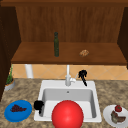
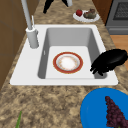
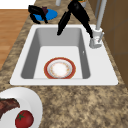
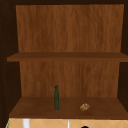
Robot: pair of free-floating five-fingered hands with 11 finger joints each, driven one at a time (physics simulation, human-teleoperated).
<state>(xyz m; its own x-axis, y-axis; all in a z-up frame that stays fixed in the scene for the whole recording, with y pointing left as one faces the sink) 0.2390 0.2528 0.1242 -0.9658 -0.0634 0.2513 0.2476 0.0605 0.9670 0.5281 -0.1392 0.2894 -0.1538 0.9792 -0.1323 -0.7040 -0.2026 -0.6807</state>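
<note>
My left hand (image 1: pixel 38 105) hovers over the front left rim of the white sink (image 1: pixel 43 85), fingers loosely bent and holding nothing. The left side view has the same hand (image 2: pixel 110 59) beside a blue plate (image 2: pixel 96 107). My right hand (image 1: pixel 82 74) hangs by the faucet (image 1: pixel 67 78) at the back of the sink, with straight fingers pointing down; in the right side view it (image 3: pixel 76 12) spreads over the basin's far end. A red-rimmed bowl (image 2: pixel 67 62) lies on the basin floor, apart from both hands. It is hidden by a red round shape (image 1: pixel 67 115) from the front.
A blue plate with dark grapes (image 1: pixel 18 109) sits left of the sink. To the right is a white plate (image 1: pixel 108 115) with a tomato and meat. On the wooden shelf (image 1: pixel 37 53) above stand a dark green bottle (image 1: pixel 56 45) and a brown lump (image 1: pixel 84 52). A potted plant (image 1: pixel 9 80) is far left.
</note>
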